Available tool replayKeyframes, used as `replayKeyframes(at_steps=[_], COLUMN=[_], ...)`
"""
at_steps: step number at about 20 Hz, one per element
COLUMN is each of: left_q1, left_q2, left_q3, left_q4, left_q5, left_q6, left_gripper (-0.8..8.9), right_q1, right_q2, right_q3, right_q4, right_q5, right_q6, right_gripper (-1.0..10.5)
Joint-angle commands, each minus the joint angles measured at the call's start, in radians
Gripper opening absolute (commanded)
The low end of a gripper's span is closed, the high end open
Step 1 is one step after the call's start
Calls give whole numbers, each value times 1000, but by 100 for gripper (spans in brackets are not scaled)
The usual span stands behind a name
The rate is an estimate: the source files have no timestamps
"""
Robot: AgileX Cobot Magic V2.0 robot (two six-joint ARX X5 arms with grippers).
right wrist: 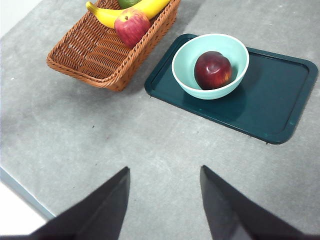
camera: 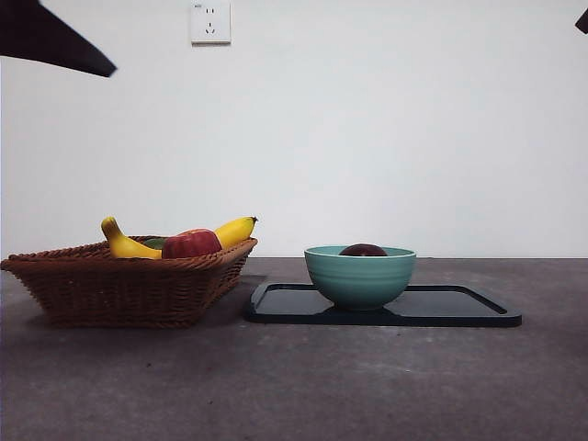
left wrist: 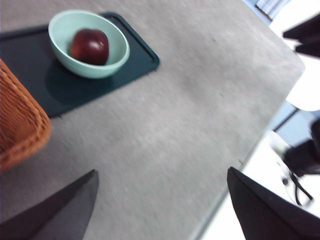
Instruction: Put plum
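Note:
The dark maroon plum [camera: 363, 250] lies inside the teal bowl [camera: 359, 276], which stands on the dark tray [camera: 459, 308]. The plum also shows in the left wrist view [left wrist: 90, 46] and the right wrist view [right wrist: 213, 70], resting in the bowl [right wrist: 192, 60]. My left gripper [left wrist: 162, 210] is open and empty, high above the bare table, away from the bowl [left wrist: 65, 30]. My right gripper [right wrist: 165, 200] is open and empty, high above the table's near part. In the front view the arms show only as black tips at the top corners.
A wicker basket [camera: 119, 285] stands left of the tray and holds a red apple [camera: 191, 243], a banana [camera: 129, 243] and something green. The basket also shows in the right wrist view [right wrist: 95, 55]. A wall socket [camera: 209, 22] is behind.

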Motion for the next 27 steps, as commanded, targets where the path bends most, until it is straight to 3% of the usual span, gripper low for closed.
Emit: replayKeyframes(at_steps=[1, 17, 27], left_q1=[-20, -73, -127], left_q2=[77, 940, 1241], left_q3=[77, 827, 1015], left_q4=[33, 24, 21], left_q5=[-49, -158, -238], left_q6=[-39, 33, 95], left_gripper=[397, 397, 397], right_q1=[7, 7, 7], right_q2=[5, 5, 5], right_q3=[4, 4, 4], right_q4=[8, -14, -21], right_q5=[-3, 1, 1], right_q6=[10, 10, 9], right_gripper=[224, 224, 224])
